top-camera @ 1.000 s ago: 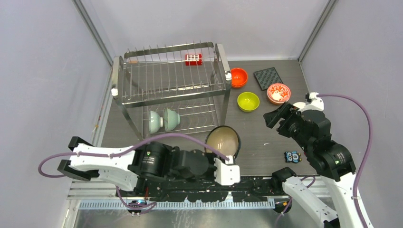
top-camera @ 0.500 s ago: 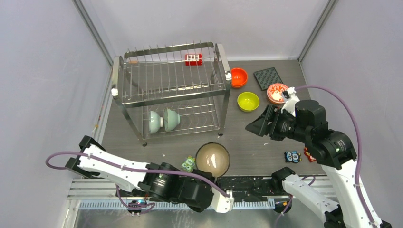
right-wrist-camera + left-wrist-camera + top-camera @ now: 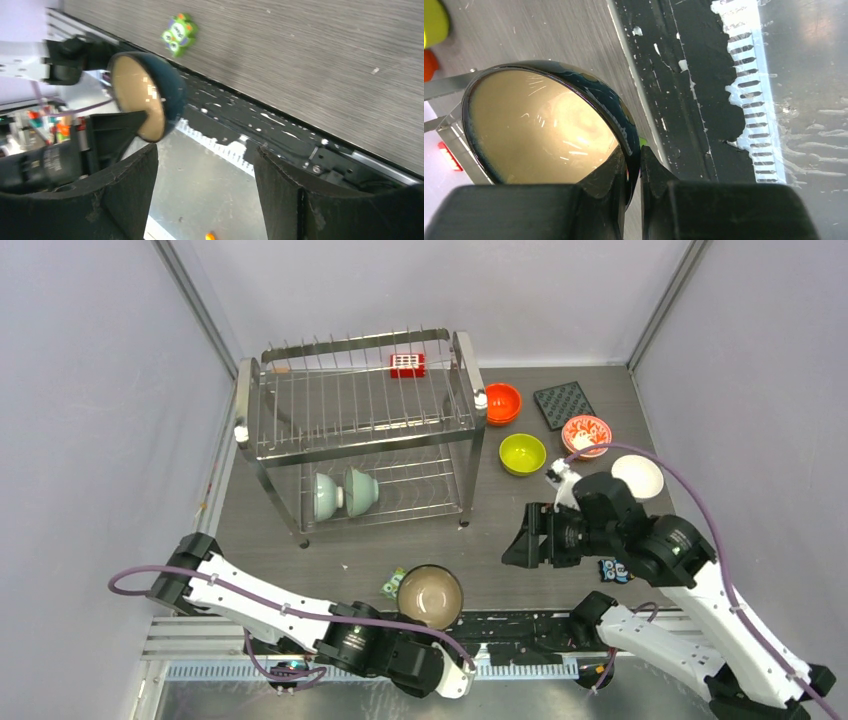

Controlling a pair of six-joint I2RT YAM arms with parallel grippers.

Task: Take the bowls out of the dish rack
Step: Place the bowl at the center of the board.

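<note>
So: four bowls down, one in hand, two to go

The dark teal bowl (image 3: 544,135) is clear of the dish rack (image 3: 370,445) and roughly upright. The left gripper (image 3: 640,162) pinches its rim, jaws nearly closed, one finger inside and one outside. I can't tell if the bowl touches the table.

The pale green bowls (image 3: 328,497), a pair, sit on the rack's lower tier, well beyond those fingers.

The right gripper (image 3: 205,150) gapes wide and empty, with the teal bowl just ahead of its fingertips.

Well behind its fingers, on the table: yellow-green bowl (image 3: 523,453), orange bowl (image 3: 502,403), flowered bowl (image 3: 586,433), white bowl (image 3: 637,476). I count those done.
</note>
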